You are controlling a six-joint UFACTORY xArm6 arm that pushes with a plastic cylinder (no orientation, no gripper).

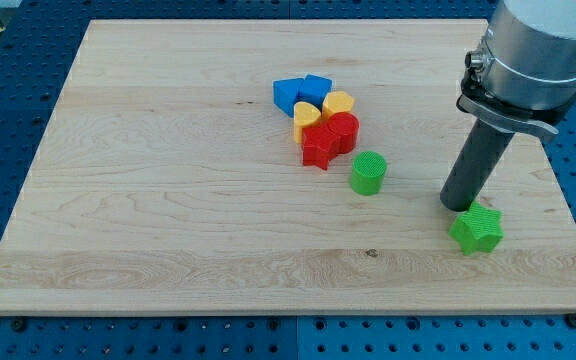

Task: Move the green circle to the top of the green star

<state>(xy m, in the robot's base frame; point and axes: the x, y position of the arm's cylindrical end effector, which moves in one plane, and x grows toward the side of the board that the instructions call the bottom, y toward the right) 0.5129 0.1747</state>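
Note:
The green circle (369,172) stands on the wooden board (168,200), right of the middle. The green star (477,229) lies further to the view's right and lower, near the board's right edge. My tip (458,205) rests on the board just above and left of the green star, almost touching it. The tip is about ninety pixels to the right of the green circle and a little lower.
A tight cluster sits above and left of the green circle: two blue blocks (301,93), a yellow heart, a yellow hexagon, a red star (318,148) and a red cylinder (344,130). The arm's grey body (538,50) fills the top right.

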